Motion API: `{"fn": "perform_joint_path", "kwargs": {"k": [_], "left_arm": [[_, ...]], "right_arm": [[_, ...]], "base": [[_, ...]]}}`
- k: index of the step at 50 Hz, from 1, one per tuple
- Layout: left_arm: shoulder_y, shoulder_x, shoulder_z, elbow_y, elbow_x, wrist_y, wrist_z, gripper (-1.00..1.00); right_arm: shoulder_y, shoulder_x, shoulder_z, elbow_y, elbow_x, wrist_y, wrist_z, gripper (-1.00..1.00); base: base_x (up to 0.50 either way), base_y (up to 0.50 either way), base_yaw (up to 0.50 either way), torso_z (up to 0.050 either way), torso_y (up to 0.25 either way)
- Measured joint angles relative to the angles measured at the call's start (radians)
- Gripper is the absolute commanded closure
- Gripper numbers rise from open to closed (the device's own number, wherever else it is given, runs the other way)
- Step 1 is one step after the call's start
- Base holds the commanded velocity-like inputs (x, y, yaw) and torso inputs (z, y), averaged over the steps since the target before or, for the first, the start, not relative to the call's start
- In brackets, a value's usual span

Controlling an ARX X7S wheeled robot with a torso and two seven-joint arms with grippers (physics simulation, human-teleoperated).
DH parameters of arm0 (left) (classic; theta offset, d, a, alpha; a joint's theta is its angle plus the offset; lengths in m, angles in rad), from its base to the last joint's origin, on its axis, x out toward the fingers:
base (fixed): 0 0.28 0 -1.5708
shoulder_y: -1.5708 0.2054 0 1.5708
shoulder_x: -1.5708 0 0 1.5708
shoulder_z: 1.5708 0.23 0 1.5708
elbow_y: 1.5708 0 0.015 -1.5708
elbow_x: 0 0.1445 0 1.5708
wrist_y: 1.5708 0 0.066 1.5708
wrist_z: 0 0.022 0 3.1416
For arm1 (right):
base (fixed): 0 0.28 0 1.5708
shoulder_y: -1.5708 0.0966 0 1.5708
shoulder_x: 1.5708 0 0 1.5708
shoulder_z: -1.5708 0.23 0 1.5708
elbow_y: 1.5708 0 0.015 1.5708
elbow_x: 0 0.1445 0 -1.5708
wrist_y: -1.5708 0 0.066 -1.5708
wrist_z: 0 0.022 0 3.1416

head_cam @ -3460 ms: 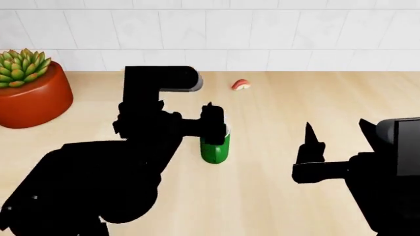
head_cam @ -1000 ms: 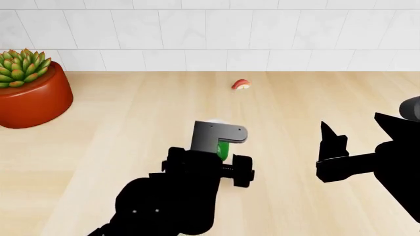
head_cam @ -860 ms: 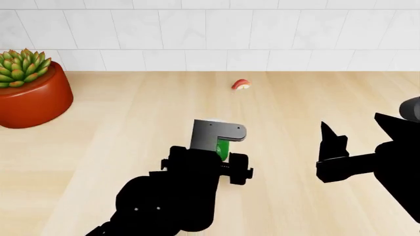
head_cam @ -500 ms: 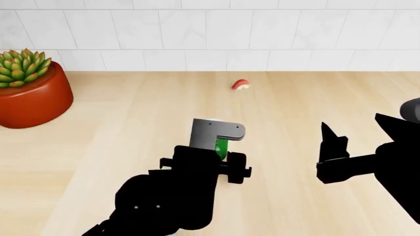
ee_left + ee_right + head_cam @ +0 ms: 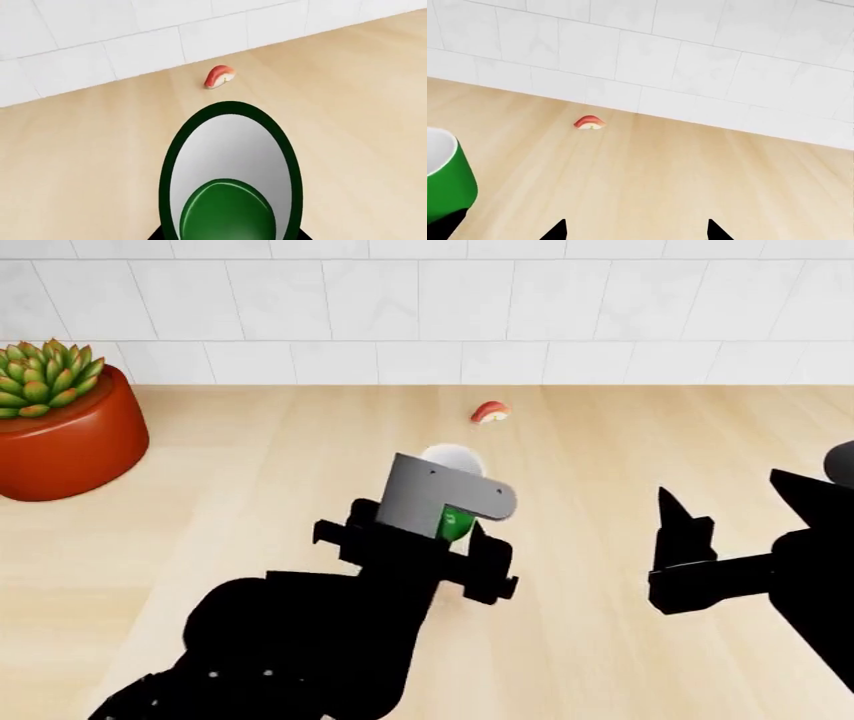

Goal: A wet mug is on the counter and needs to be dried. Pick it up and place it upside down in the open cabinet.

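Now, mug (image 5: 454,523): gripped in my left jaws (image 5: 447,530), above the tabletop (image 5: 601,460).
Mug inside: pale, nothing in it.
Mug axis: close to upright, mouth facing up.
Right jaws (image 5: 635,232): spread apart, holding nothing.
Pot (image 5: 67,445): holds a succulent (image 5: 47,375).
Sushi piece (image 5: 219,76): near the wall.

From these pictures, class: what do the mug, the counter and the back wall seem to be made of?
Mug: probably glazed ceramic, glossy green outside, pale inside.
Counter: looks like pale wood or laminate, matte, with visible grain lines.
Wall: white tiles, likely ceramic, split by grout lines.
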Motion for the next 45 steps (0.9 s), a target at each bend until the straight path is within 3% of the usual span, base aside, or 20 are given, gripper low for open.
{"fn": "perform_joint_path", "kwargs": {"k": [11,28,45], "left_arm": [[-0.106,-0.105,0.113,0.112,0.121,-0.043,0.078,1.0],[-0.511,-0.352,0.659,0.26,0.748,0.007,0.218,1.0],[-0.771,-0.433,1.166,0.132,1.349,0.195,0.216,1.0]], "right_arm": [[-0.001,0.007,-0.003,-0.005,0.007,-0.007,0.001,-1.0],[0.008,0.016,-0.015,-0.007,0.032,-0.021,-0.003,-1.0],[0.069,0.065,-0.04,0.055,0.176,-0.041,-0.073,-1.0]], "base": [[0.0,0.0,0.0,0.0,0.0],[0.0,0.0,0.0,0.0,0.0],[0.0,0.0,0.0,0.0,0.0]]}}
